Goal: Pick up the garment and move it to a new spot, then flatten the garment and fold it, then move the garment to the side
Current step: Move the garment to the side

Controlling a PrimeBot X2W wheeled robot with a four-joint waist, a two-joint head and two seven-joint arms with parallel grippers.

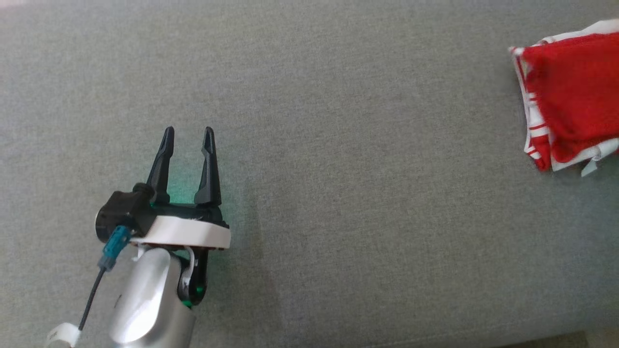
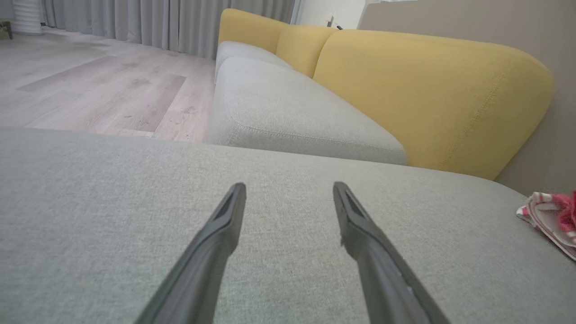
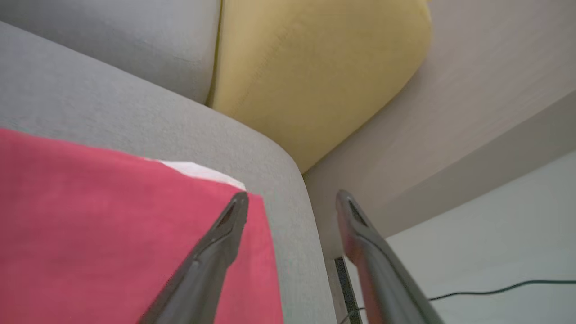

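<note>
The garment (image 1: 570, 96) is a red piece with white striped trim, folded into a compact bundle at the right edge of the grey cushion (image 1: 309, 145). Its edge appears at the far right of the left wrist view (image 2: 551, 216). My left gripper (image 1: 187, 131) hovers open over bare cushion at the lower left, far from the garment, with nothing between its fingers (image 2: 225, 225). My right gripper (image 3: 291, 198) is open just above the garment's corner (image 3: 112, 225), its left finger over the red cloth, its right finger past the cushion's edge, gripping nothing.
Yellow backrests (image 2: 427, 90) and a second grey seat (image 2: 288, 112) stand beyond the cushion. Wood floor (image 2: 90, 81) and curtains lie to the left. Past the cushion's right corner are a beige wall (image 3: 472, 90), pale floor and a black cable (image 3: 495, 288).
</note>
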